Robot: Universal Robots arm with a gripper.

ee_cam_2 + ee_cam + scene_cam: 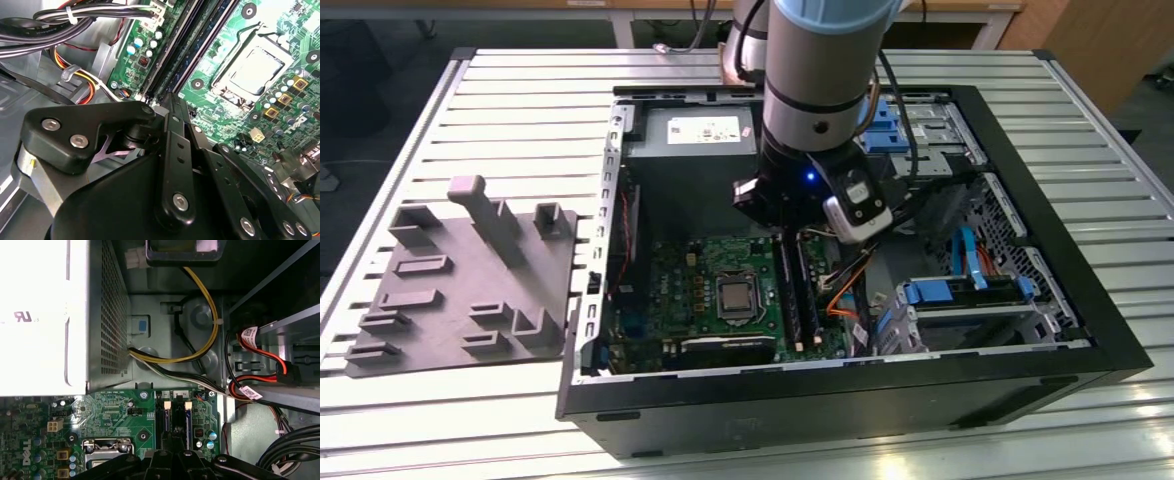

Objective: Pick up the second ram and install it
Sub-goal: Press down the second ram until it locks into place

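My gripper (790, 238) reaches down into the open computer case (1067, 330), at the end of the memory slots nearest the grey power-supply box (700, 128). Its jaws are shut, and the tips (167, 100) touch the top edge of the second ram (168, 422), a thin dark stick standing in a slot of the green motherboard (700, 290). In the second wrist view the second ram (197, 47) runs away from the tips. The tips do not pinch the stick.
Another blue-green stick (188, 422) stands in the neighbouring slot. The processor socket (738, 297) lies beside the slots. Cable bundles (200, 352) and blue drive bays (961, 292) crowd the case on the exterior view's right. A grey foam tray (467, 280) lies outside the case on the exterior view's left.
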